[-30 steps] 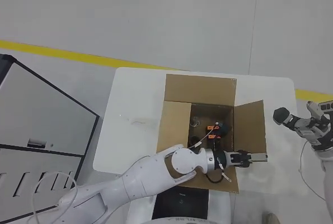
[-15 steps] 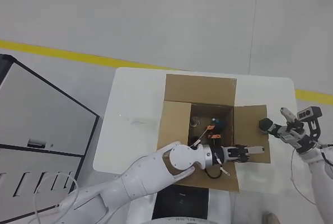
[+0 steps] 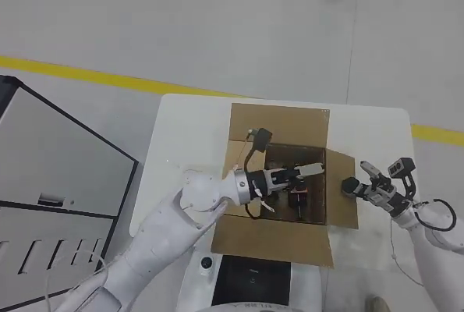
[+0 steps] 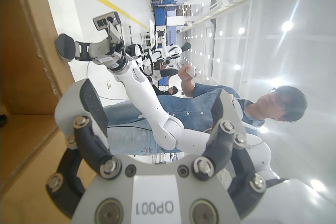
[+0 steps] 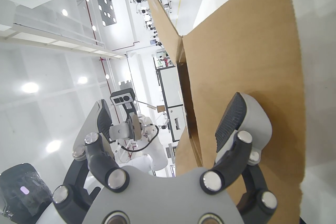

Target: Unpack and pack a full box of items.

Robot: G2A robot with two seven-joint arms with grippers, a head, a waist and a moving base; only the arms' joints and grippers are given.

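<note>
Lifting the left gripper (image 3: 313,168) away from the 6 o'clock rim of the box (image 3: 278,125) and carrying it up over the opening, pointing it toward 3 o'clock above the items (image 3: 298,191) lying in the well. Keeping its fingers (image 4: 92,109) spread wide and gripping nothing.

Bringing the right gripper (image 3: 355,186) in from well off at 3 o'clock and now meeting the outer edge of the 3 o'clock flap (image 3: 339,199). Holding these fingers apart as well, with one pad (image 5: 231,114) lying against the cardboard and not pinching it. Tipping that flap upward, so that it is showing narrower from above than a second ago, when it was lying spread flat.

Leaving the box sitting on the white table (image 3: 193,132), toward the table's 3 o'clock half, with the 12 o'clock flap and the 6 o'clock flap (image 3: 270,242) splayed outward.

Reading this as a shift from hovering at the near rim to a two-armed set-up: probably propping or steadying the box at 3 o'clock while lining up a reach into the well. Seeing the items inside and none out on the table, so taking the unpacking as hardly begun. Not yet telling whether the raised flap is meant as a brace or as the start of closing.
</note>
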